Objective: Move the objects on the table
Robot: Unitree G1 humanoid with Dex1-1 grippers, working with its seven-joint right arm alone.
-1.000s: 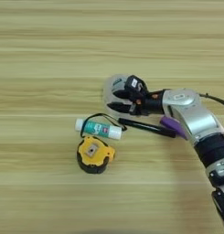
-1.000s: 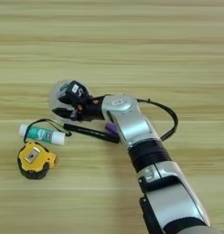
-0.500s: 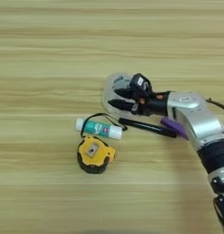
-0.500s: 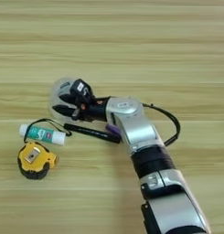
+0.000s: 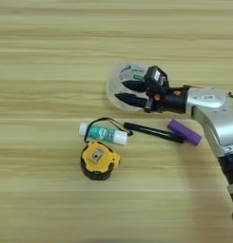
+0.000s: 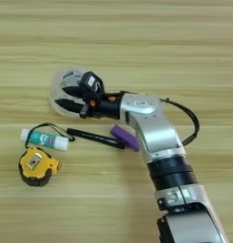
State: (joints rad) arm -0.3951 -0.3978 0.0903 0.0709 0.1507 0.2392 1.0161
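The clear tape roll (image 5: 121, 75) is held up right of the table's (image 5: 42, 42) middle. My right gripper (image 5: 123, 92) reaches in from the right and is shut on the roll's near wall, one black finger in the hole and the other along the rim. Below it lie a thin black pen (image 5: 153, 132) and a short purple cylinder (image 5: 184, 132), their near ends side by side. A white-green glue stick (image 5: 102, 134) rests left of the pen, and a yellow-black tape measure (image 5: 100, 160) sits just below the glue stick. The silver forearm (image 6: 153, 128) crosses over the cylinder's right end.
A thin black cord loops from the tape measure over the glue stick (image 6: 44, 139) to the pen's tip. A black cable (image 6: 191, 123) arcs out from my forearm on the right. Bare wood stretches to the left and at the back.
The gripper and the tape roll have risen together. The pen, cylinder, glue stick and tape measure have stayed where they were.
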